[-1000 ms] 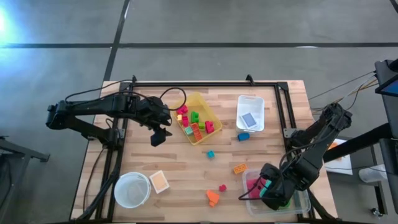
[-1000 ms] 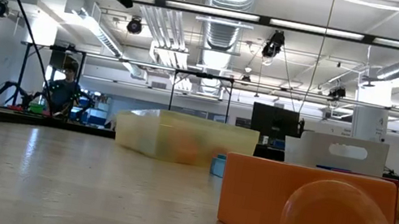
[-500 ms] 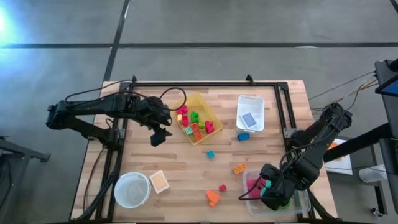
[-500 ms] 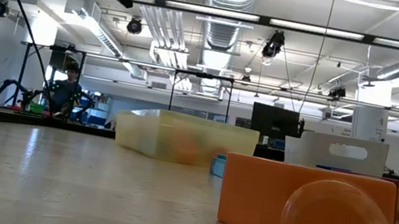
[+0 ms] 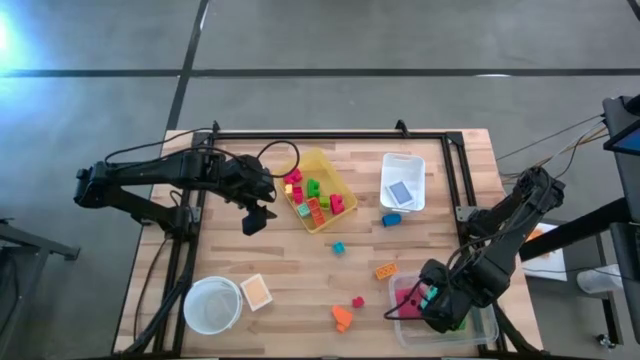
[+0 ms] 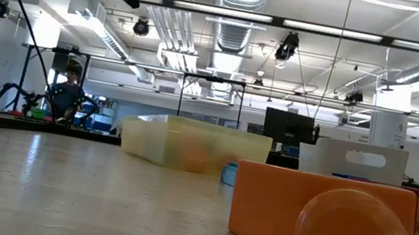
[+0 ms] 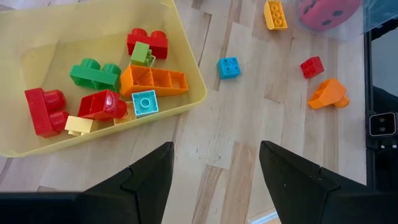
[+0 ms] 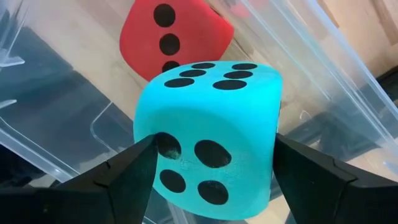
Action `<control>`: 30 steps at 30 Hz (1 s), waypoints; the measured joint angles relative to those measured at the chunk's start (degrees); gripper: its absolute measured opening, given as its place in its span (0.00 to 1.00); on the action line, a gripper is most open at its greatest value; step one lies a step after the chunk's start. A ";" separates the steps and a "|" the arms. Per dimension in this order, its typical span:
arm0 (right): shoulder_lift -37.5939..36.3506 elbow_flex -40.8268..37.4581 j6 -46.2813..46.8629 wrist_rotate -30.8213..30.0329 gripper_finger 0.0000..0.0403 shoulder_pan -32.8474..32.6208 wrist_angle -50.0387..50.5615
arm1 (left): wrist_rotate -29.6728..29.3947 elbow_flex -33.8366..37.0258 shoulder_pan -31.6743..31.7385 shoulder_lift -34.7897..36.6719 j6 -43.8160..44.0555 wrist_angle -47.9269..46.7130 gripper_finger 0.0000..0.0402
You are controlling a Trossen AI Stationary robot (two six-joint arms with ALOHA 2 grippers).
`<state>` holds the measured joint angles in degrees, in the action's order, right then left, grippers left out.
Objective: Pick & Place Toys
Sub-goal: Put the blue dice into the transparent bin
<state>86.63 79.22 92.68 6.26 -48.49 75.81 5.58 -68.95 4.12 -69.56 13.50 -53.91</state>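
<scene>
1. Teal die sits between the right hand's fingers inside the clear bin at the table's near right corner. The fingers flank it, but whether they grip it or have let go cannot be told. It looks like a drop-off, since a red die already lies in that bin just behind it.
2. Yellow bin near the table's far edge, left of centre, holds the small blocks: red, green, orange, yellow and one teal. So sorting seems to go by kind, with blocks there and dice in the clear bin.
3. Loose toys wait on the bare wood: a blue block, an orange brick, a small red block and an orange piece, all between the two bins.
4. Left hand hangs above the table just beside the yellow bin's near corner, fingers apart and empty. It looks placed to reach the loose blocks, the blue one being nearest.
5. White bowl sits at the near left corner and a white bin near the far right, both well apart from the hands.
</scene>
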 joint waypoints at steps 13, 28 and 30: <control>-0.11 -0.11 0.19 0.09 0.73 0.02 0.26 | 0.02 0.00 0.04 -0.01 -0.01 0.00 0.60; -0.28 -0.07 0.37 0.24 0.73 0.02 2.26 | 0.02 0.02 0.04 -0.01 -0.03 0.00 0.60; -0.28 -0.07 0.35 0.24 0.73 0.02 2.30 | 0.01 0.02 0.04 0.00 -0.03 0.00 0.60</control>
<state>86.35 79.15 93.03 6.50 -48.47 78.11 5.59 -68.93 4.16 -69.56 13.47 -53.91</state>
